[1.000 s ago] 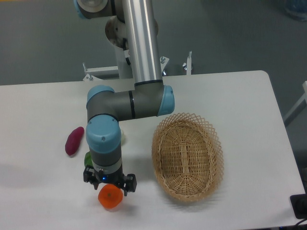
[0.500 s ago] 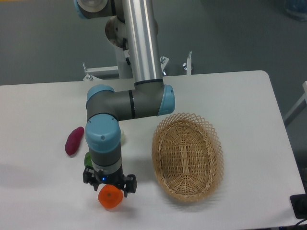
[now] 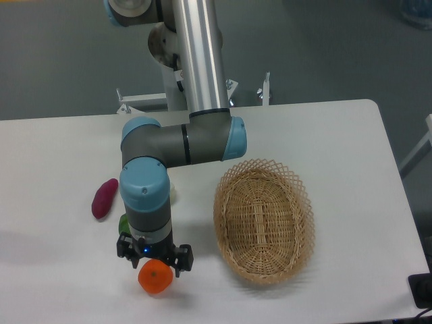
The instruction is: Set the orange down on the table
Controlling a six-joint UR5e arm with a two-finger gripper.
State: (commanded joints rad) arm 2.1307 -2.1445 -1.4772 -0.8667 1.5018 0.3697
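Note:
The orange (image 3: pixel 154 277) is small, round and bright, with a tiny dark dimple on top. It sits near the front edge of the white table (image 3: pixel 61 270), directly under my gripper (image 3: pixel 154 260). The gripper points straight down, and its black fingers (image 3: pixel 182 257) stand on either side of the orange's upper part. It is open, not holding the orange, which rests on the tabletop. The fingertips are in view.
An oval wicker basket (image 3: pixel 264 229) with nothing in it stands to the right of the gripper. A purple elongated fruit (image 3: pixel 104 198) lies to the left. A green item (image 3: pixel 124 223) and a pale item (image 3: pixel 173 194) are partly hidden behind the arm's wrist.
Almost nothing has visibly changed.

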